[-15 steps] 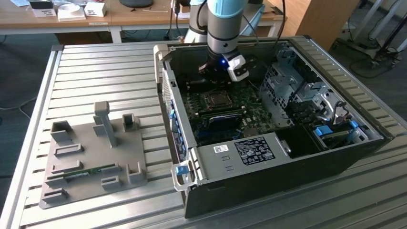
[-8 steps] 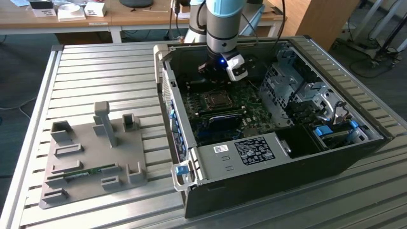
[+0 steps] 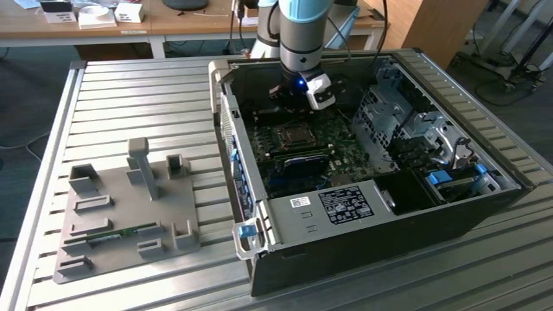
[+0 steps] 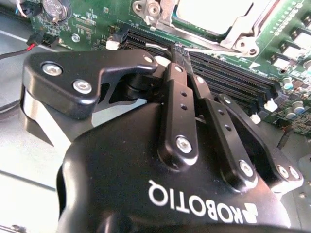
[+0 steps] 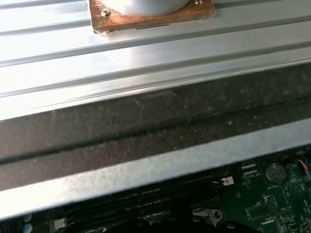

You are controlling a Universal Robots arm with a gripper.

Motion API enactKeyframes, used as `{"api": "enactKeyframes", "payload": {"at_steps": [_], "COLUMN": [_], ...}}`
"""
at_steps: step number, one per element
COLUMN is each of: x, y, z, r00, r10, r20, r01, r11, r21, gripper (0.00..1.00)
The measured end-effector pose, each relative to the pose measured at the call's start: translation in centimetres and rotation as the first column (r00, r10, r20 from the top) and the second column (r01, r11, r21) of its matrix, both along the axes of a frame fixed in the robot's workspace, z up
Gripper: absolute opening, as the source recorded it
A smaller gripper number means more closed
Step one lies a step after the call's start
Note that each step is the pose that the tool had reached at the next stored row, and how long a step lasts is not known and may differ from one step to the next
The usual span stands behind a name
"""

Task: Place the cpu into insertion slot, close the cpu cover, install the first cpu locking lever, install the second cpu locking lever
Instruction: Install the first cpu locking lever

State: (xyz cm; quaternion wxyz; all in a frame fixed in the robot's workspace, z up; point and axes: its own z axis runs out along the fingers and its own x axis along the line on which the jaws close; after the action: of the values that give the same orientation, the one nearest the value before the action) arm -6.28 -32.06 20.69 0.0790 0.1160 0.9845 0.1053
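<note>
Exterior view: gripper (image 3: 301, 100) low inside the open computer case (image 3: 363, 240), near the insertion slot (image 3: 292, 135); grey fixture tray (image 3: 121, 188) well apart from that slot, out on the bench (image 3: 129, 91).

Second wrist view: fingers (image 4: 177, 80) pressed together, nothing visible between them, close to the black memory slots (image 4: 233, 85) beside the insertion slot. cpu (image 4: 209, 9) seated in the slot, cpu cover (image 4: 236, 33) seemingly down around it.

First wrist view: bench slats, dark case wall, a strip of green motherboard (image 5: 262, 204).

Slatted table (image 3: 129, 97), computer case (image 3: 389, 253), seemingly plastic jig (image 3: 116, 188)
</note>
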Motion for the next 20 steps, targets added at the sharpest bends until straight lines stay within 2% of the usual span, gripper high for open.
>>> {"api": "enactKeyframes", "payload": {"at_steps": [20], "x": [-0.04], "y": [-0.02], "z": [-0.75], "r00": [0.9999], "r10": [-0.014], "r20": [0.0052], "r01": [0.014], "r11": [0.9999], "r21": [0.0001], "gripper": [0.11]}}
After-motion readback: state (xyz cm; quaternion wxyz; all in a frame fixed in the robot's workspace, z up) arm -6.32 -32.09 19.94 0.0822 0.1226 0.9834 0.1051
